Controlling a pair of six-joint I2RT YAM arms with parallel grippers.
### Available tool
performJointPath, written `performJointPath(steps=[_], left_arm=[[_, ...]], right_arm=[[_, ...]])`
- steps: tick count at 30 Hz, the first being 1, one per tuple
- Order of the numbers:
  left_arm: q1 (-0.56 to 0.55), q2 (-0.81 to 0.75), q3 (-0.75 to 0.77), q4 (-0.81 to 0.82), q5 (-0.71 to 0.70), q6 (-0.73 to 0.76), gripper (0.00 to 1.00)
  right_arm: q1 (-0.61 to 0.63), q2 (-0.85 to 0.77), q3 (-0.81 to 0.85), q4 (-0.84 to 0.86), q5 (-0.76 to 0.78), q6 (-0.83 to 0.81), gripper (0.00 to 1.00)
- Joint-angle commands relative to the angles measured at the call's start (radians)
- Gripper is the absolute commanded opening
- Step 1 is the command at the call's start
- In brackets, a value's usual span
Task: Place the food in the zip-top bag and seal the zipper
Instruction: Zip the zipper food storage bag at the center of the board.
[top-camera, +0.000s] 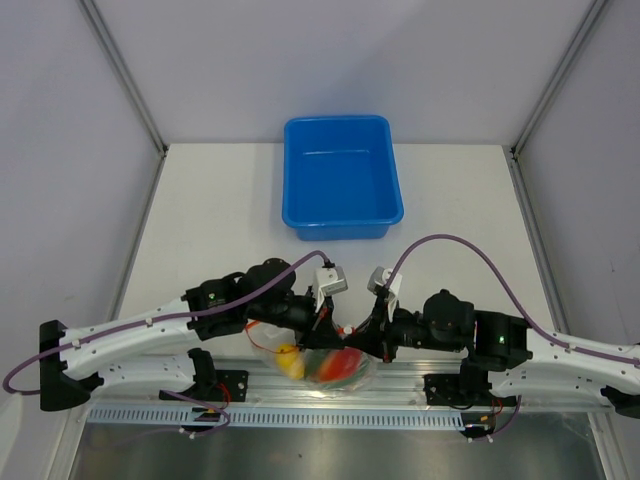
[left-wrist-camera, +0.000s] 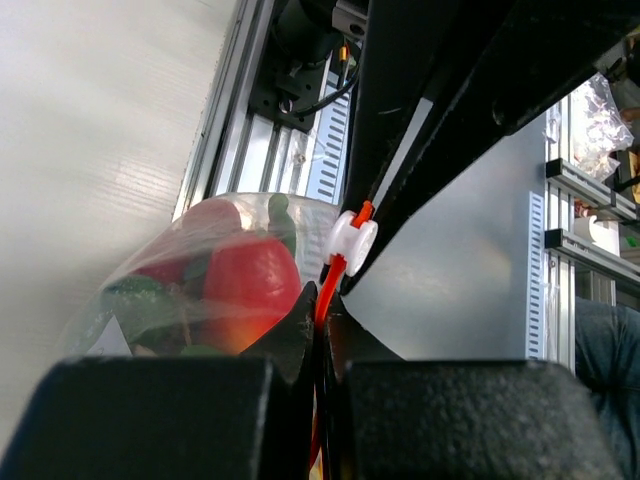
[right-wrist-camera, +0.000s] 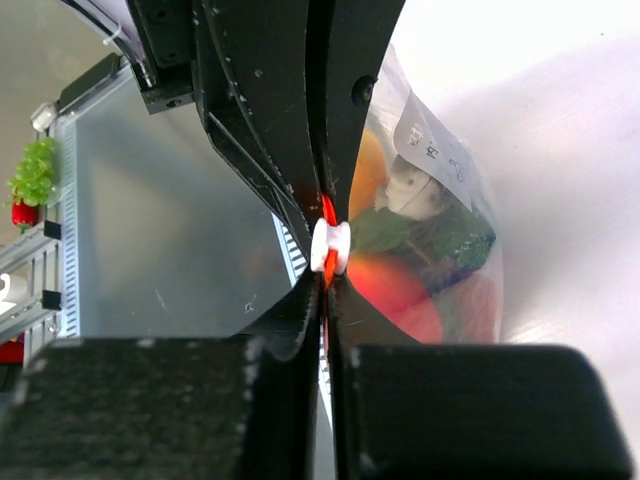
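zipper (left-wrist-camera: 324, 292) in left tool (top-camera: 322, 318), right tool (top-camera: 378, 330), table (top-camera: 200, 240) edge

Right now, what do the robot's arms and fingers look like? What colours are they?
Both arms, the left arm and the right arm, are white with chunky black joints. A thin purple cable loops along each, and a tiny green light glows on each. The left gripper and right gripper are blocky and black.
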Motion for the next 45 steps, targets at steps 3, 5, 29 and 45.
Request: performJointPath(steps=[3,5,29,45], left_arm=[[-0.007,-0.013,0.034,0.026,0.028,-0.009,0.01],[-0.007,-0.013,0.037,0.013,0.042,0.009,0.12],[-0.005,-0.038,0.087,0.059,-0.030,0.089,0.57],[0.004,-0.026,0.097,0.018,-0.038,0.075,0.11]], right_arm=[[-0.005,-0.006,0.037,0.074,-0.002,-0.022,0.00],[-0.005,-0.007,0.040,0.072,0.004,-0.019,0.00],[-0.002,0.037,0.051,0.082,-0.033,0.003,0.00],[0.015,0.037,0.042,0.071,0.242,0.072,0.00]])
